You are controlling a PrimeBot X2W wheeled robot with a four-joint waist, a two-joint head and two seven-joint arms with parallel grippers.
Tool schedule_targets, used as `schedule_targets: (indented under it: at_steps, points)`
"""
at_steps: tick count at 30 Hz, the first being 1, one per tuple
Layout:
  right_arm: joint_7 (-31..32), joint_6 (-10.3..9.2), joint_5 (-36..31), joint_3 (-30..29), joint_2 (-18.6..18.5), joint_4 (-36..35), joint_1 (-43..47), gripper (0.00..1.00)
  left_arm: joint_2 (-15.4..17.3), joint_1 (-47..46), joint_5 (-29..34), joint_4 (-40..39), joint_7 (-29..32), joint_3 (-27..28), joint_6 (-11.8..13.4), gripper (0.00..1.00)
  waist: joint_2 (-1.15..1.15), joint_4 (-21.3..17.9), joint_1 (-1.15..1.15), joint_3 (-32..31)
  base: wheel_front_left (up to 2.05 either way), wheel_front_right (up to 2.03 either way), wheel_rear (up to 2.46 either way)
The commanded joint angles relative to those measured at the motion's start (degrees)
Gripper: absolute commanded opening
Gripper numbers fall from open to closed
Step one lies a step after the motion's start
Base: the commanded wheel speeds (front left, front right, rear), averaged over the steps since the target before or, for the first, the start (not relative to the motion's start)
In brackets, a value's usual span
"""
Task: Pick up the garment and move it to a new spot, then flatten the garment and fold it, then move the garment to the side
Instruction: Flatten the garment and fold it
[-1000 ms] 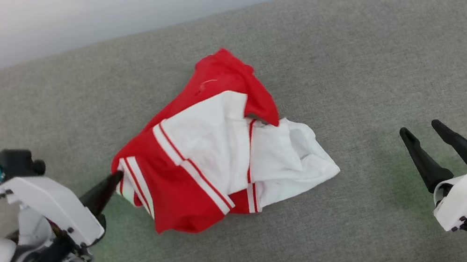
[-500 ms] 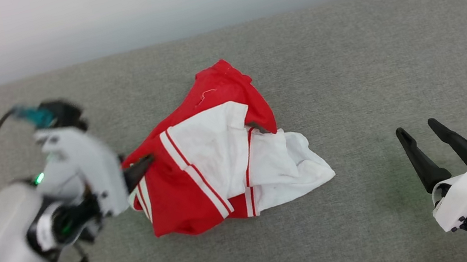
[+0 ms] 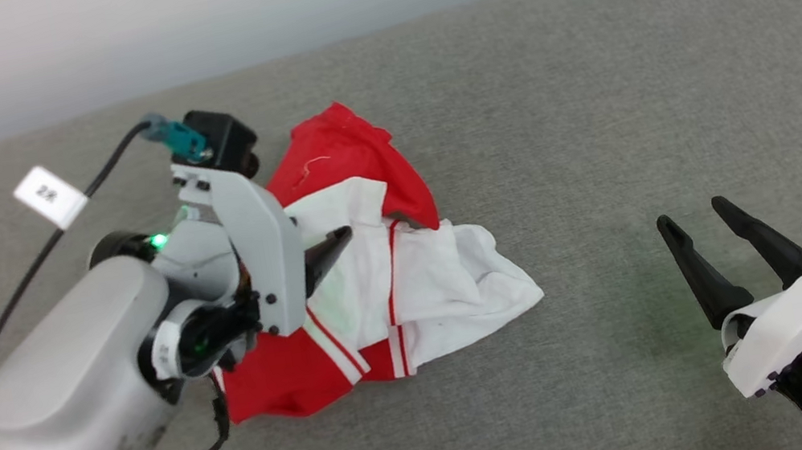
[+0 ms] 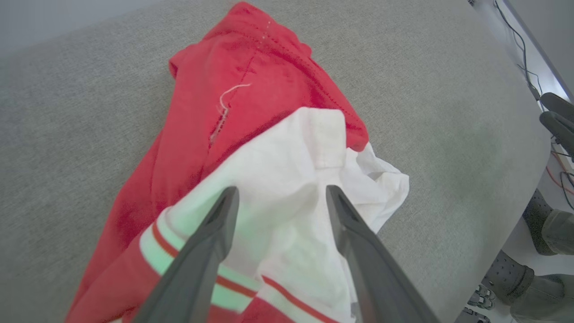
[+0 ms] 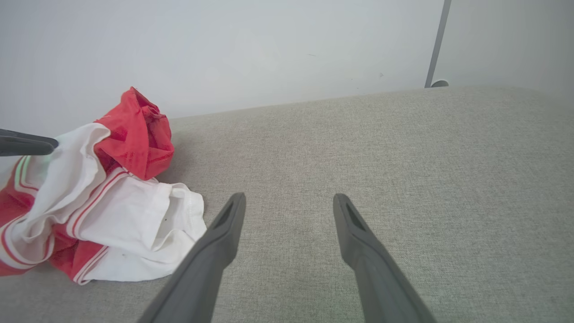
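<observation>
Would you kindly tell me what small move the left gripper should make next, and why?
Probably lower the left gripper and close it: its jaws stand open over a white fold of the crumpled red-and-white jersey shirt, lying unheld on the grey fabric surface.

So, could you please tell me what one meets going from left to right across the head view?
Small white paper tag → crumpled red and white jersey garment → right pincer with two long dark fingers.
</observation>
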Motion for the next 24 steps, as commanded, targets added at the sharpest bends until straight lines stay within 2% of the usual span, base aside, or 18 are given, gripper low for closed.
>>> schedule_targets:
  at_steps: [1, 13, 14, 15, 16, 17, 24]
  points:
    - [-0.6, -0.04, 0.58, 0.28, -0.19, 0.29, -0.89, 1.0, -0.67, -1.09, 0.58, 0.62, 0.01, -0.23, -0.72, 1.0, 0.0, -1.0, 0.0, 0.78, 0.0, 0.0, 0.0]
    - [-2.52, -0.04, 1.1, 1.05, 0.35, 2.32, -1.72, 1.0, -2.03, -1.36, 3.79, 6.99, 0.11, -3.34, -1.98, 1.0, 0.0, -3.12, 0.0, 2.35, 0.0, 0.0, 0.0]
    - [-2.57, -0.04, 1.11, 1.02, 0.33, 2.46, -1.72, 1.0, -2.11, -1.44, 3.89, 7.23, 0.09, -3.4, -2.07, 0.91, 0.0, -3.12, 0.0, 2.33, 0.0, 0.0, 0.0]
    - [-2.69, -0.04, 1.0, 0.95, 0.3, 2.59, -1.76, 1.0, -2.25, -1.5, 3.85, 7.38, -0.02, -3.44, -2.23, 0.39, 0.0, -3.1, 0.0, 2.31, 0.0, 0.0, 0.0]
    - [-2.79, -0.04, 0.96, 0.93, 0.29, 2.75, -1.82, 1.0, -2.38, -1.54, 3.72, 7.53, -0.1, -3.4, -2.45, 0.09, 0.0, -3.1, 0.0, 2.3, 0.0, 0.0, 0.0]
    - [-2.89, -0.04, 0.95, 0.86, 0.27, 2.92, -1.82, 1.0, -2.52, -1.64, 3.6, 7.66, -0.19, -3.33, -2.41, 0.0, 0.0, -3.01, 0.0, 2.27, 0.0, 0.0, 0.0]
    - [-3.14, -0.04, 0.91, 0.65, 0.16, 3.54, -1.26, 1.0, -2.05, -2.74, 2.21, 6.64, 0.42, -2.31, -2.83, 0.0, 0.0, -2.26, 0.0, 1.51, 0.0, 0.0, 0.0]
